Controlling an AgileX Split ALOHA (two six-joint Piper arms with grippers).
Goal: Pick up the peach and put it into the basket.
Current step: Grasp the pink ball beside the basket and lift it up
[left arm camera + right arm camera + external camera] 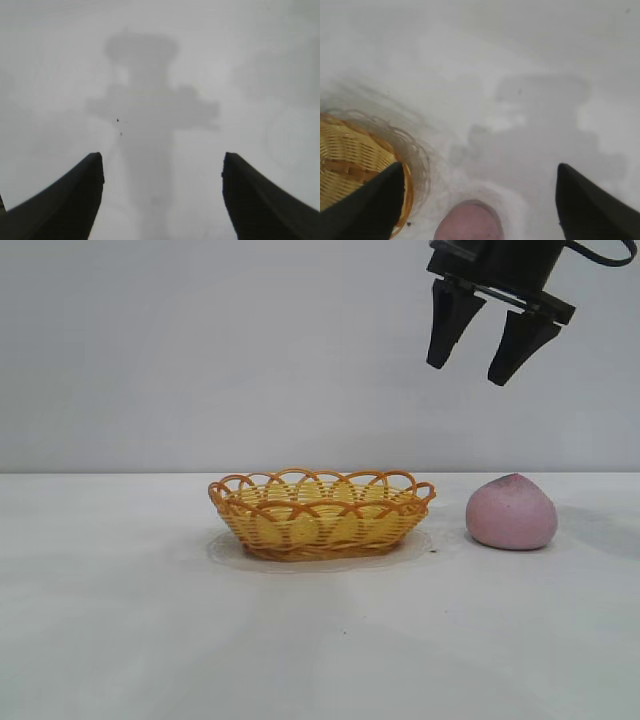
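Observation:
The pink-mauve peach point(511, 512) rests on the white table, just right of the yellow wicker basket point(320, 512), with a small gap between them. My right gripper point(476, 365) hangs open high above the peach, slightly left of it, with nothing between its fingers. In the right wrist view the peach point(468, 221) lies far below between the two black fingers, and the basket point(355, 167) shows beside one finger. The left gripper point(162, 162) is open over bare table in its own wrist view; it does not show in the exterior view.
The white table point(120, 640) stretches out to the left of and in front of the basket. A pale wall stands behind. A faint round smear point(225, 552) rings the basket's base.

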